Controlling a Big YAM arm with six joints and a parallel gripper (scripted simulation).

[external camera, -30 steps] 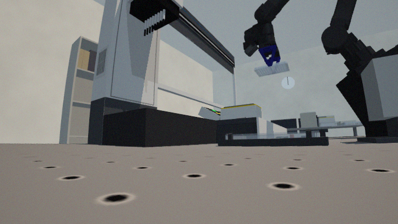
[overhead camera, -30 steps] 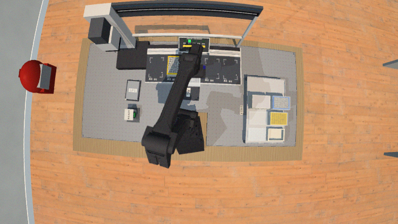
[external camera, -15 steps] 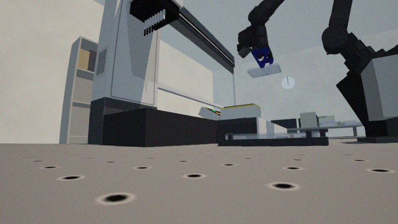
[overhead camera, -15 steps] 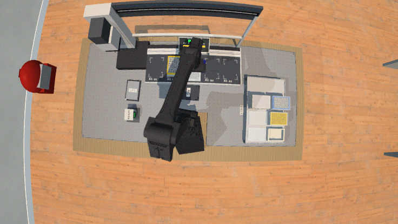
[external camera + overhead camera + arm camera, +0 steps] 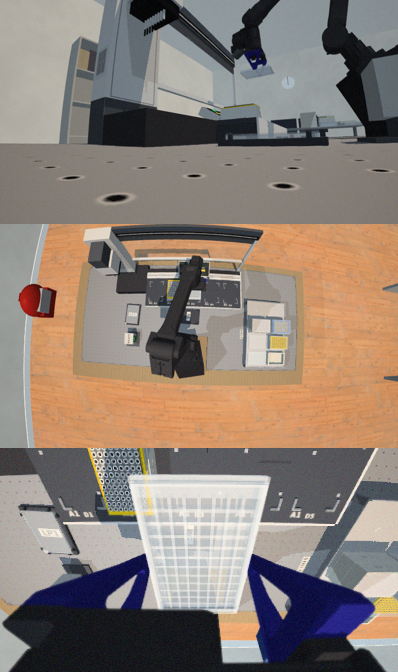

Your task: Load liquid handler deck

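Observation:
My gripper (image 5: 198, 559) is shut on a clear gridded sample plate (image 5: 200, 540), gripping its long sides. In the low side view the gripper (image 5: 255, 61) holds the plate (image 5: 257, 71) high in the air, slightly tilted. From above, the plate (image 5: 194, 294) shows beside my arm over the D3 part of the deck. I cannot tell whether a lid is on it. A yellow tip rack (image 5: 173, 289) with pale rings, uncovered, sits on D2; it also shows in the wrist view (image 5: 120, 478). Lid park LP1 (image 5: 132, 314) lies left of the deck, and a clear pane seems to lie on it (image 5: 267, 136).
The SHELF (image 5: 264, 334) at the right carries a blue rack (image 5: 280, 326), a yellow rack (image 5: 278, 342), a cream tray (image 5: 275, 358), a white gridded plate (image 5: 256, 358) and pale covers. The regrip nest RG (image 5: 192, 316) and READY key (image 5: 130, 338) lie before the deck. The gantry (image 5: 183, 235) spans the back.

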